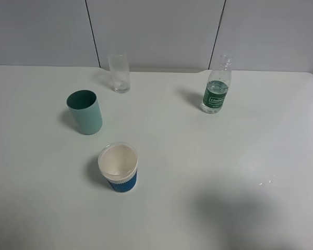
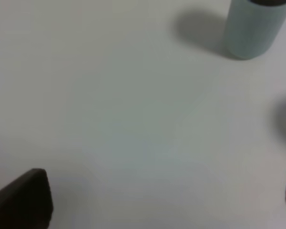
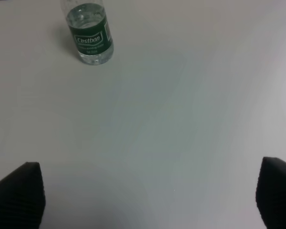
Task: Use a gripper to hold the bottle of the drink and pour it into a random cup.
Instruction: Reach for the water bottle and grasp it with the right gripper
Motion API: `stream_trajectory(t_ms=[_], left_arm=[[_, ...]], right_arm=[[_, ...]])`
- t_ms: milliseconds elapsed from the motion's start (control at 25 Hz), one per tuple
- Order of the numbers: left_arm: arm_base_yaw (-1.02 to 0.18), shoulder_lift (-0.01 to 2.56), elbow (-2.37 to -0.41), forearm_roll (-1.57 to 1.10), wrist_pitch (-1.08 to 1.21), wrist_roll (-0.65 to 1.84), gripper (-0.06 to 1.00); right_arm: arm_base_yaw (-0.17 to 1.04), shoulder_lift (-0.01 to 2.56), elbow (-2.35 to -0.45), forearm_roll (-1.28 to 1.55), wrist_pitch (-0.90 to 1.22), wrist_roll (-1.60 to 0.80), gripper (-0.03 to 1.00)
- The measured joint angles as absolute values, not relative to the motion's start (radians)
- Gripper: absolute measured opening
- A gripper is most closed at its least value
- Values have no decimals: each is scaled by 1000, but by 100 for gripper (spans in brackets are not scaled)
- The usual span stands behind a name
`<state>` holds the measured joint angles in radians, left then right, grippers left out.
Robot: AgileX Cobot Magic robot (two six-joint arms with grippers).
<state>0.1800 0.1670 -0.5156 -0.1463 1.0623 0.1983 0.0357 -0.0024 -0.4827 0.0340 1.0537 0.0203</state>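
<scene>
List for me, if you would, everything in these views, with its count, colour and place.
Clear plastic bottle with a dark green label: one, clear and green, upright at the back right of the table.
Clear glass tumbler: one, colourless, at the back, left of centre.
Pale teal cylindrical cup: one, teal, on the left side.
White paper cup with a blue ribbed sleeve: one, white and blue, at the front, left of centre.
White table: one, white, under everything.
Left gripper: one, dark fingers wide apart above bare table.
Right gripper: one, dark fingers wide apart, facing the bottle.
</scene>
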Motion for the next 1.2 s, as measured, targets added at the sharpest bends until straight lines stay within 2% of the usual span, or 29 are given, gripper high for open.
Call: stream_trajectory(t_ms=[1200], left_arm=[[180,167,-516,-146,1062,198,99]], right_arm=[[36,-2,-483,34,1054,20,87]])
